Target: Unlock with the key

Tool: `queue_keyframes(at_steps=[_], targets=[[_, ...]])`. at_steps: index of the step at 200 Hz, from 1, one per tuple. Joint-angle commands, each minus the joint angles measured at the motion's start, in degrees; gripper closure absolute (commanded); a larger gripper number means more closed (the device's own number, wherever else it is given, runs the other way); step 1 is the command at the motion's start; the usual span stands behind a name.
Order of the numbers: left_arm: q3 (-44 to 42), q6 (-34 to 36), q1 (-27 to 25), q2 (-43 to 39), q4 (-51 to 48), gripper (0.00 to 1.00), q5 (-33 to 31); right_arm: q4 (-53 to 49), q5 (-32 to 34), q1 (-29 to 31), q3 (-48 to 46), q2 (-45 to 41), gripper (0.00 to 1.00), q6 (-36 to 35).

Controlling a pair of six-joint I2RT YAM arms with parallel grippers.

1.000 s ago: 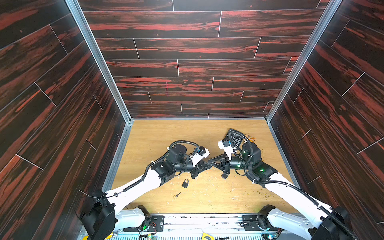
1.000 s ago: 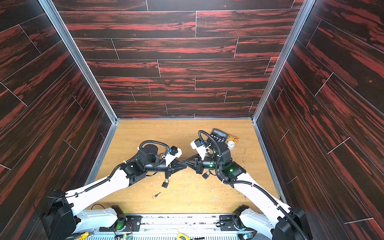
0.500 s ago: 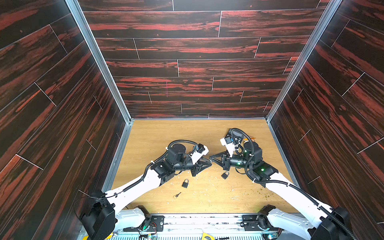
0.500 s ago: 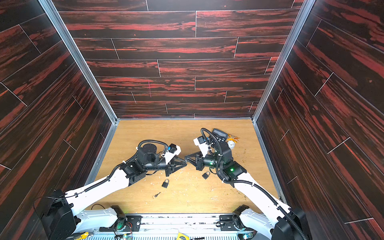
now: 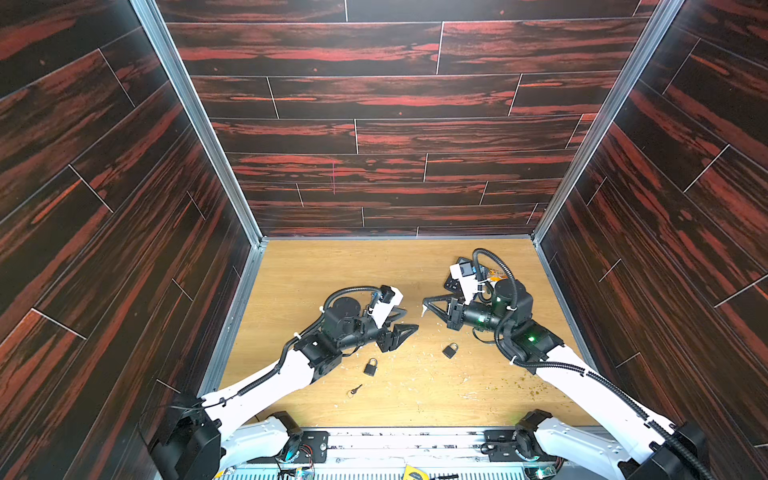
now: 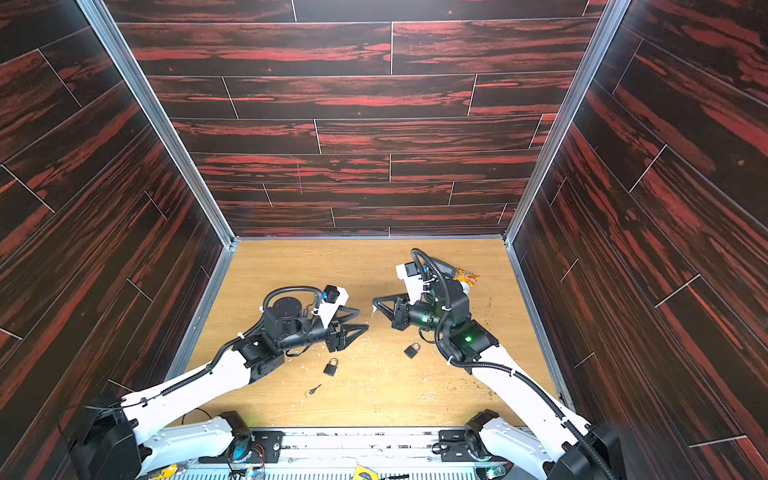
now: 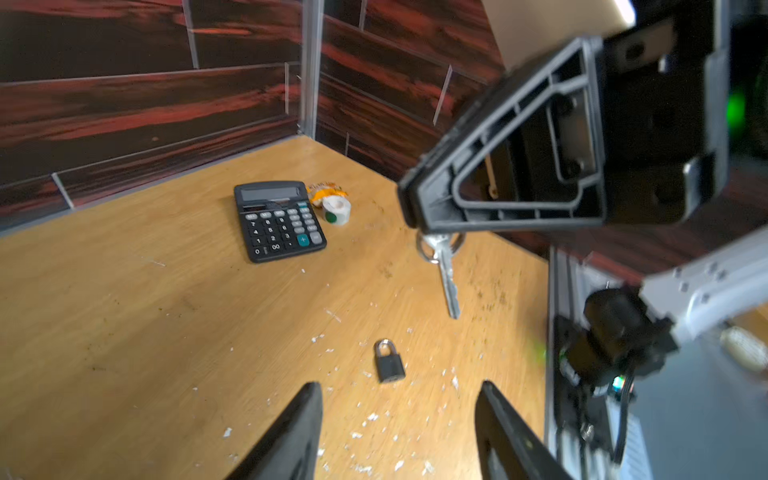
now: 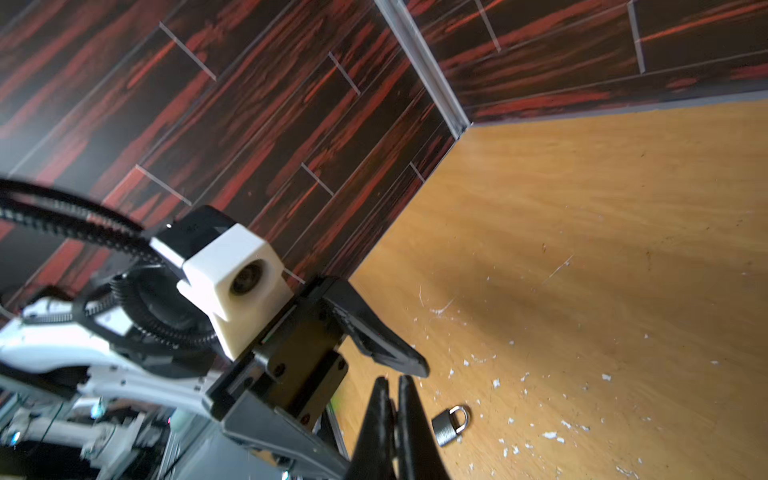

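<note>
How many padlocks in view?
2: first padlock by the left arm, near the loose key; second padlock by the right arm. More could hide under the arms.

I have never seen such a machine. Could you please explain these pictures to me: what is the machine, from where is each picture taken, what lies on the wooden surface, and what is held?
It is a two-armed robot over a wooden table inside a dark-walled box. Two pictures look down from above and are nearly the same; the other two come from a camera on each wrist. Each arm ends in a two-fingered end effector. The right end effector is shut on a silver key, which sticks out from its tip. The left end effector is open and holds nothing. On the table lie a left padlock, a right padlock, a loose key, a calculator, a white roll and an orange wrapper.
</note>
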Motion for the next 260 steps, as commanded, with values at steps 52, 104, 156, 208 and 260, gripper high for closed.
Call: queue_keyframes(at_steps=[52, 104, 156, 208, 260], targets=[[-3.53, -36.91, 0.02, -1.41, 16.66, 0.39, -22.79, 11.00, 12.37, 0.43, -2.77, 1.77, 1.00, 16.71], [-2.17, -46.23, -1.42, 3.61, 21.69, 0.41, -23.29, 13.98, 17.36, 3.99, -2.65, 4.21, 1.00, 19.52], [-1.50, -48.69, -2.94, 6.08, 26.60, 0.46, -21.86, 17.28, 18.14, 5.17, -2.82, 5.86, 1.00, 22.49], [-0.05, -50.19, -3.87, 8.46, 29.36, 0.53, -18.96, 18.80, 17.64, 5.36, -2.57, 7.18, 1.00, 24.39], [0.50, -50.81, -4.58, 9.70, 30.35, 0.64, -17.90, 19.45, 17.99, 5.79, -2.67, 7.59, 1.00, 24.72]])
